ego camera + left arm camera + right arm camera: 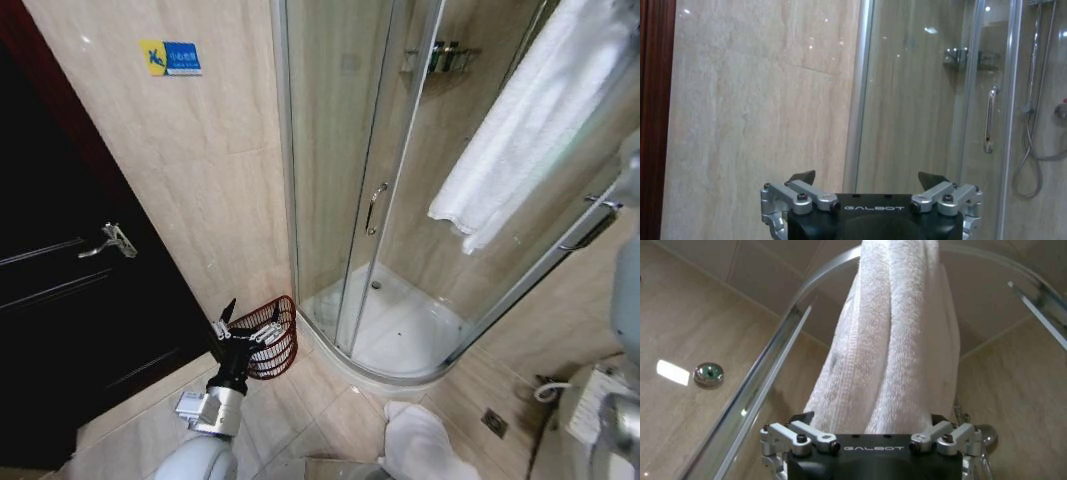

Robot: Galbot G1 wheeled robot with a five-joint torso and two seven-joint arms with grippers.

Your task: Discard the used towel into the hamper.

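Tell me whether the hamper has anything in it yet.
Cannot tell. The hamper stands on the floor by the shower, but the left gripper covers most of its mouth; what shows looks bare.

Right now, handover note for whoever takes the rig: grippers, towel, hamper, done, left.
Left gripper: open, holding nothing, low in front of the hamper, which stands on the floor by the shower enclosure.
Right gripper: up at the hanging white towel, folds running between its fingers; grip cannot be confirmed.
Done: right arm has reached the towel.
Left: pull the towel free, carry it to the hamper, drop it in.
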